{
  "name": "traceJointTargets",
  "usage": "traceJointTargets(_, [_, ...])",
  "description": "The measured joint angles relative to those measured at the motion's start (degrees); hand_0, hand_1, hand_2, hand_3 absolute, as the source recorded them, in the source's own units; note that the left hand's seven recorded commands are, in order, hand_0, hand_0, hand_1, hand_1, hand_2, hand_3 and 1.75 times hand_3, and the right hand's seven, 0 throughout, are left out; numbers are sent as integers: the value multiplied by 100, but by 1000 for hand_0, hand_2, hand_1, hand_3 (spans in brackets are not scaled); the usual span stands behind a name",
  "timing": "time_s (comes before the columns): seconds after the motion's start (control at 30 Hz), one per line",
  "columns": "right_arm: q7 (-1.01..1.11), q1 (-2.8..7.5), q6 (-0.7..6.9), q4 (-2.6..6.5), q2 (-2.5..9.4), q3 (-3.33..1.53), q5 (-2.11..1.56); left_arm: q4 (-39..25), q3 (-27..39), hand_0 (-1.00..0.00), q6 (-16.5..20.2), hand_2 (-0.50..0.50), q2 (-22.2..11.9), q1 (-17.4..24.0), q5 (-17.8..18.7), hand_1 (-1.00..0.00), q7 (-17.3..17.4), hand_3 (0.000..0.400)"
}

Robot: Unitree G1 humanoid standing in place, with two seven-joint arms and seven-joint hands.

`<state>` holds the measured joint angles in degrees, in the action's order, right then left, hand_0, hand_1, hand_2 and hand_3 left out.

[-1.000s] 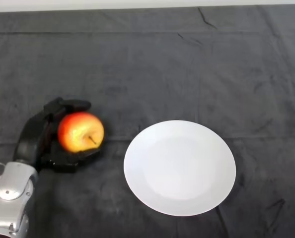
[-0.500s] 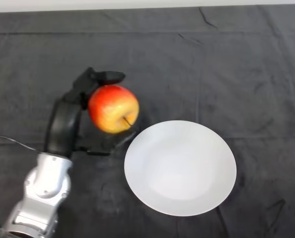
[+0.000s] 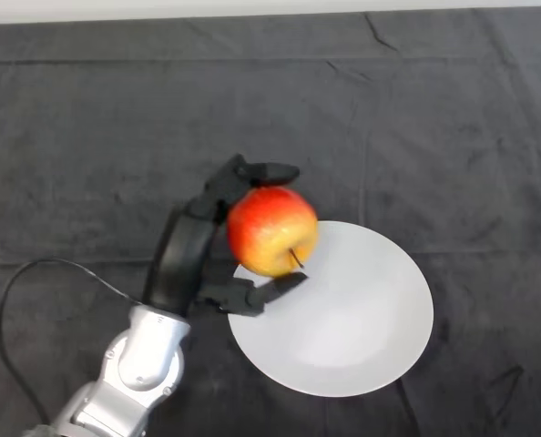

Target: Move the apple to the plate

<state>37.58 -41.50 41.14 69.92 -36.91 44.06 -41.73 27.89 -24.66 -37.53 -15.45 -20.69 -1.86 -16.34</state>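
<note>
A red and yellow apple (image 3: 271, 230) is held in my left hand (image 3: 190, 255), its stem pointing toward the lower right. My fingers and thumb are curled round it from above and below. The apple hangs over the left edge of a round white plate (image 3: 362, 319) that lies on the dark cloth at centre right. The silver-grey arm comes in from the lower left.
The dark cloth (image 3: 416, 118) covers the whole table and has a few creases. A pale strip (image 3: 161, 7) runs along the far edge at the top.
My hand has carried the apple to the right, from left of the plate to above the plate's left rim. The plate has not moved.
</note>
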Motion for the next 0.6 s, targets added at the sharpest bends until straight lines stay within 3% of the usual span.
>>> traceJointTargets(0.57, [0, 0, 0, 0, 0, 0, 0, 34, -849, -1000, -16, 0, -36, -46, -174, -1000, -170, 400])
traceJointTargets(0.6, [0, 0, 0, 0, 0, 0, 0, 48, -854, -937, -35, 31, -36, -47, -175, -1000, -170, 400])
